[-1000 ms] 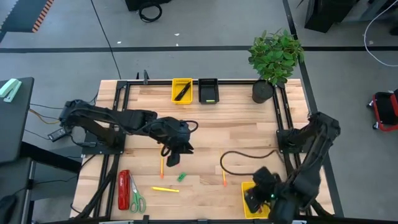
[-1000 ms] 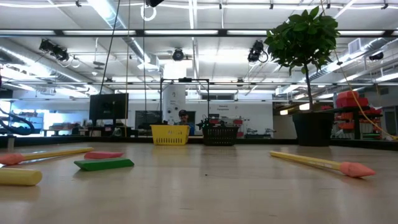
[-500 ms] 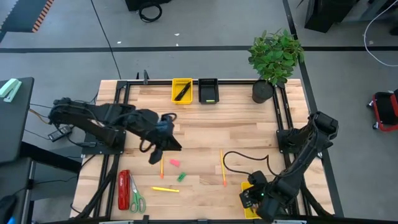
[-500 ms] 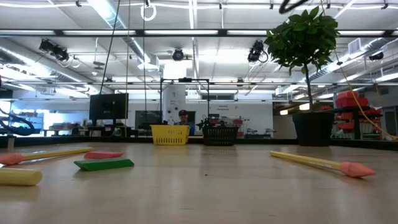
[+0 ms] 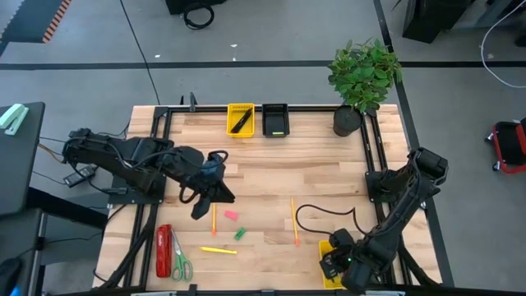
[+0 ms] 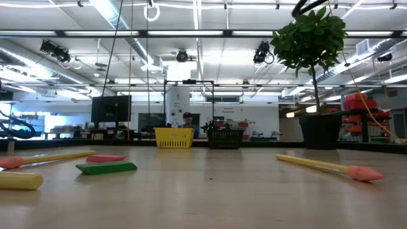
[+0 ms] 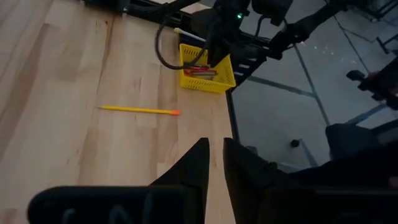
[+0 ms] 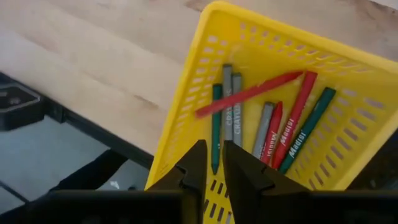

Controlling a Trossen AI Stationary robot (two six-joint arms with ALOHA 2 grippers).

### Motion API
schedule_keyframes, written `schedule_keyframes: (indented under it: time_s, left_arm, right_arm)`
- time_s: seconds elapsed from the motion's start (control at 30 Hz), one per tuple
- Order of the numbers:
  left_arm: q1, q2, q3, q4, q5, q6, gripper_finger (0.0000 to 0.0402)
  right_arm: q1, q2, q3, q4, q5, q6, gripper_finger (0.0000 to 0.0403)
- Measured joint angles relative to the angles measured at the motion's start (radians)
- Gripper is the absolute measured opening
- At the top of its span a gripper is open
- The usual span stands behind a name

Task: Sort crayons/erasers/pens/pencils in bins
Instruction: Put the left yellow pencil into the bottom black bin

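Crayons (image 8: 273,124): eight in the yellow bin (image 8: 367,118).
Right claw (image 8: 209,163): above that bin, fingers together.
Left claw (image 7: 213,163): together, nothing held.

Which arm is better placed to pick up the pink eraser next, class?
Left. The left gripper hangs just beside the pink eraser near mid-table, while the right gripper sits over the yellow crayon bin at the near right corner.
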Motion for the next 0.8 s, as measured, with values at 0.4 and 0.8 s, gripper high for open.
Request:
schedule_keyframes:
  time_s: [0.4, 0.8]
  left_arm:
    - [0.000, 0.003, 0.000, 0.036, -0.001, 0.006, 0.0054]
    - [0.000, 0.003, 0.000, 0.037, -0.001, 0.007, 0.0056]
  right_arm:
    - [0.023, -0.005, 0.000, 0.049, -0.019, -0.152, 0.0145]
    - [0.034, -0.005, 0.000, 0.063, -0.018, -0.180, 0.0146]
